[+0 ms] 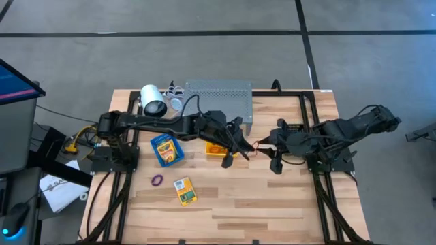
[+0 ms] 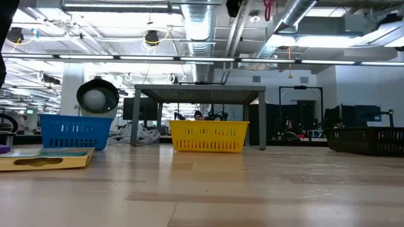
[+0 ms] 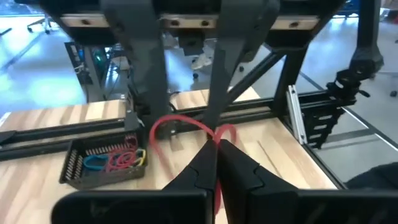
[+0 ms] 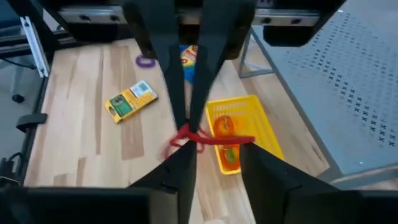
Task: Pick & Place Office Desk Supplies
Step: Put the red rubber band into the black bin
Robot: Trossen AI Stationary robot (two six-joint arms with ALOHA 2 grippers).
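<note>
High view: both arms reach toward the table's middle, where the left gripper (image 1: 244, 144) and the right gripper (image 1: 271, 151) meet over bare wood just beside the yellow bin (image 1: 219, 150) — a thin red rubber band (image 1: 257, 145) stretches between them. Near the table's (image 1: 272, 204) left half lie a blue bin (image 1: 167, 150) holding a crayon box, a second crayon box (image 1: 184, 191) flat on the wood, and a purple rubber band (image 1: 157, 180) close by. The grey shelf (image 1: 219, 99) stands at the far edge.

Left wrist view: the left gripper's fingers are closed on the red rubber band (image 3: 186, 127), which loops up toward the other arm's fingers; a black bin (image 3: 104, 163) with blue, red and yellow bands sits near the table's rail, a detail the high view hides under the right arm.

Right wrist view: the red band (image 4: 208, 138) is stretched taut, one end pinched where the far fingers meet, the other reaching across the gap between the right gripper's own fingers (image 4: 180, 168); they do not clamp it yet.

Low view: neither gripper appears — only the blue, yellow and black bins along the far edge and a crayon box (image 2: 44, 161) at the left. The near half of the table is open wood.
</note>
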